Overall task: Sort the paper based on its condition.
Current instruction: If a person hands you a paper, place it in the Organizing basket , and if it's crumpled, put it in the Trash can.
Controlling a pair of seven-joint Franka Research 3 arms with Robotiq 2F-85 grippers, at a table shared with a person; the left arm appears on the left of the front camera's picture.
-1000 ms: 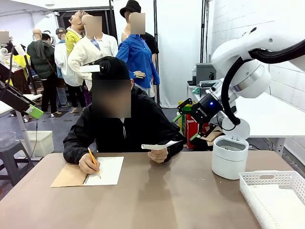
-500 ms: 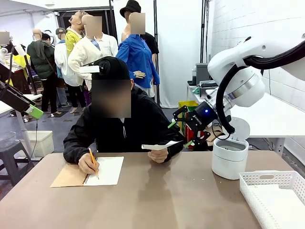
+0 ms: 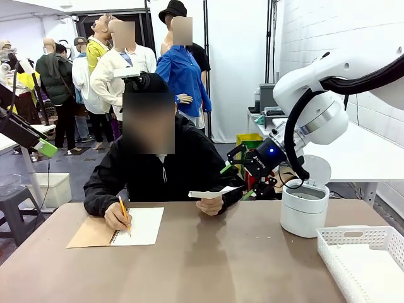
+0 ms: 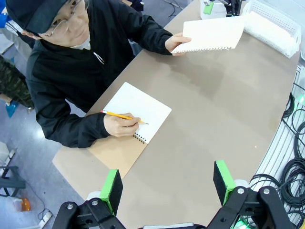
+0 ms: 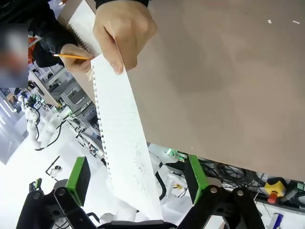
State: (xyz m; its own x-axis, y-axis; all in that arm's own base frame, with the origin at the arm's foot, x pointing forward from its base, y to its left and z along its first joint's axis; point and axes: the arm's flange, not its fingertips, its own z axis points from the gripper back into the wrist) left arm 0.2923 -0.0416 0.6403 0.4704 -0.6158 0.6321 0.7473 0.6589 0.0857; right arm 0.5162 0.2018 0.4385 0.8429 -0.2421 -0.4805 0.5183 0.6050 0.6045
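The person across the table holds out a white sheet of paper [image 3: 211,192] in one hand [image 3: 210,204]. The paper [image 5: 121,129] has a perforated edge and faint scribbles. Its free end reaches between the fingers of my right gripper [image 5: 137,179], which stands open around it without pinching it. From the front, the right gripper [image 3: 235,180] hangs just right of the sheet's tip. High over the table's near left, my left gripper [image 4: 167,186] is open and holds nothing. From there the held paper [image 4: 212,33] shows at the far side.
The person's other hand writes with a pencil [image 3: 123,211] in an open spiral notebook [image 3: 142,226] with a brown cover. A white round bin [image 3: 304,208] stands at the right. A white lattice basket [image 3: 353,237] sits at the near right corner.
My right gripper has swung left and down, from beside the white bin to the free end of the held paper. The person's head has lifted slightly.
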